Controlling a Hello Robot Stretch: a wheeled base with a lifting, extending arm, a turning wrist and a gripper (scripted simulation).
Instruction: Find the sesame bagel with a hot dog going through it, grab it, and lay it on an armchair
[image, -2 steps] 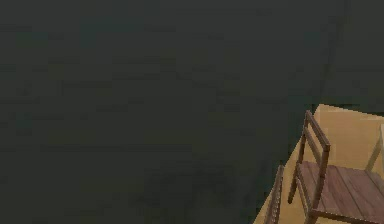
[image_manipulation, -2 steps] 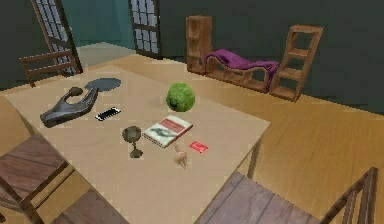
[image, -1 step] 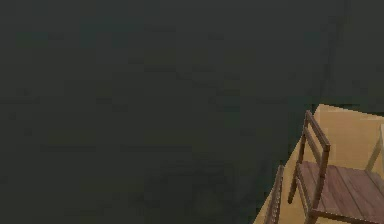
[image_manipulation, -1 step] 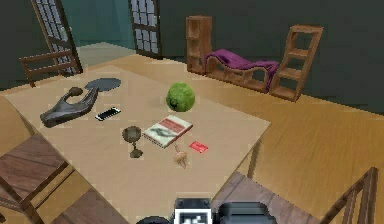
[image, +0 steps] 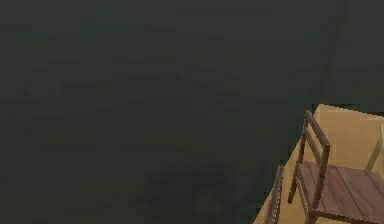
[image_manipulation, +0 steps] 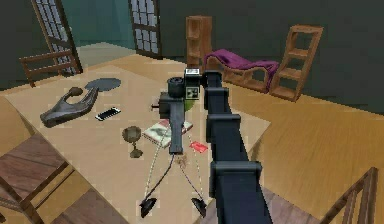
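Arm (image_manipulation: 235, 170), jaws above table (image_manipulation: 90, 147) (forward view: chair (image: 345, 190), dark wall (image: 150, 100)).

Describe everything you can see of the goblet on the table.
The goblet is small, dark and metal-looking: rounded bowl, thin stem, round foot. It stands upright on the light wooden table, between a phone and a flat booklet, apart from both. Only the table seems to touch it.

Dark, square, segmented arm (image_manipulation: 228, 150); two white black-marked squares (image_manipulation: 190, 85); dark hand (image_manipulation: 173, 205), thin fingers (image_manipulation: 155, 185) seemingly dark-tipped.
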